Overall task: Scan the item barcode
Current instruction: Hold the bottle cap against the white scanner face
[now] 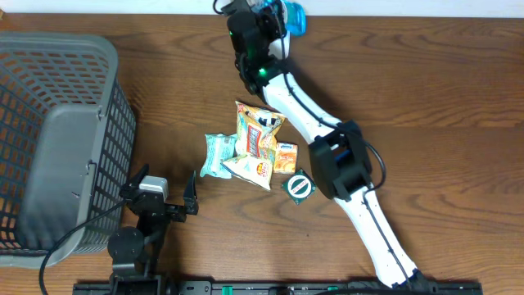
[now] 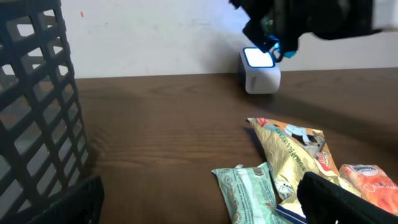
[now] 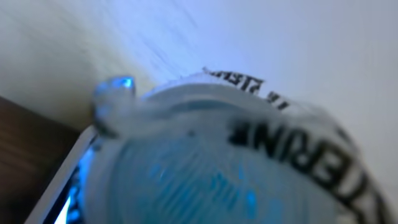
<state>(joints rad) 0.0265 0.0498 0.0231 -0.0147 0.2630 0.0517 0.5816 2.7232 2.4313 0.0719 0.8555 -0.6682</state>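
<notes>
My right gripper (image 1: 274,20) is at the far edge of the table, shut on a small blue bottle (image 1: 293,15). In the right wrist view the bottle (image 3: 211,168) fills the frame, blurred, with black lettering on its label, and it hides the fingers. The left wrist view shows the right arm holding the blue bottle (image 2: 281,48) just above a white scanner box (image 2: 260,71) whose top glows. My left gripper (image 1: 162,191) stands open near the table's front edge, beside the basket, with nothing between its fingers (image 2: 336,199).
A grey mesh basket (image 1: 57,139) takes up the left side. Mid-table lies a pile of packets: a yellow snack bag (image 1: 258,139), a green packet (image 1: 219,156), an orange packet (image 1: 286,157) and a round green-and-white item (image 1: 299,186).
</notes>
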